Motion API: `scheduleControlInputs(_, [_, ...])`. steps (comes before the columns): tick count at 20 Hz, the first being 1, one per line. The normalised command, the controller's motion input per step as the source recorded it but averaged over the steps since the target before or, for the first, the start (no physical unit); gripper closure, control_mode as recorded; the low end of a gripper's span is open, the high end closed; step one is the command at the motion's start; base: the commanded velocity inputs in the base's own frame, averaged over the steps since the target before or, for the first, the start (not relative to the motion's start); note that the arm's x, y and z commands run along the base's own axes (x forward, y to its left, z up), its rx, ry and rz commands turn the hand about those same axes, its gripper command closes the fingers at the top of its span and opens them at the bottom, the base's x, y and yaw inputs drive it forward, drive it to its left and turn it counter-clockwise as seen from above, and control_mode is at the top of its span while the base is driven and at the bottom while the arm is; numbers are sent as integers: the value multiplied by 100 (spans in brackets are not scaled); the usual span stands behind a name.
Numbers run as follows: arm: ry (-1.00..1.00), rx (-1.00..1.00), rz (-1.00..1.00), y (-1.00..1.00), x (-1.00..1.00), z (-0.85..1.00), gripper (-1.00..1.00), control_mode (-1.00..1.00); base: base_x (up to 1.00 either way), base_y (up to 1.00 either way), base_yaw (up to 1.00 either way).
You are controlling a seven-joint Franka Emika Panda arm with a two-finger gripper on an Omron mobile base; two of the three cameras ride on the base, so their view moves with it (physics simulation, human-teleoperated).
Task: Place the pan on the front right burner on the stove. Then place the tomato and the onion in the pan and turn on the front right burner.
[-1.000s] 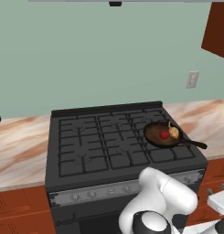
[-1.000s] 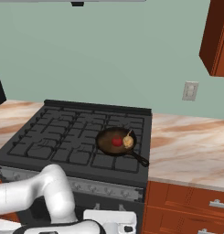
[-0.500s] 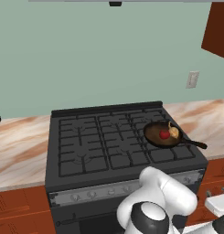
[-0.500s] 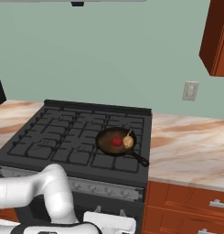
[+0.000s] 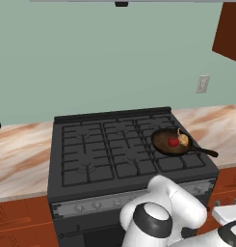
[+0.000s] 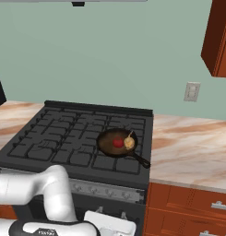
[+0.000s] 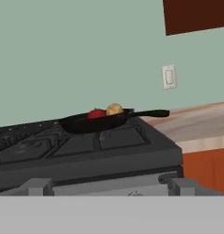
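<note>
Sitting on the front right burner [image 5: 179, 157] of the stove [image 5: 90, 159], the pan [image 5: 170, 142] already holds the tomato [image 5: 173, 142] and the onion [image 5: 183, 140] side by side, so only the knob seems left. Facing the stove's front edge from low down, the end effector [image 7: 111, 187] has its fingers wide apart, holding nothing. The knobs on the silver strip [image 6: 110, 191] are small and partly blocked by the arm.

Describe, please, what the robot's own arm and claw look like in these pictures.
The arm is built of smooth, rounded, glossy white segments, with a dark ring around a grey cap at the joint seen in the left base view. In the right base view it shows as a thick white tube bending at an elbow, with a black band lower down. No cables show, but there is small lettering on the black band. The claw has two small blocky grey tips.
</note>
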Motion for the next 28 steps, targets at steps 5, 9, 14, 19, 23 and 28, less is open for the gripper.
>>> scheduleControlInputs(5, [0, 0, -3, 3, 30, -1, -100, -100, 0, 0, 0])
scheduleControlInputs(9, [0, 0, 0, 0, 30, -6, -100, -100, 0, 0, 0])
scheduleControlInputs(14, [0, 0, 0, 0, 4, -17, -100, -100, 0, 0, 0])
scheduleControlInputs(19, [0, 0, 0, 0, 0, -25, -100, -100, 0, 0, 0])
scheduleControlInputs(23, [0, 0, 0, 0, 0, -21, -100, -100, 0, 0, 0])
scheduleControlInputs(28, [0, 0, 0, 0, 0, -22, -100, -100, 0, 0, 0])
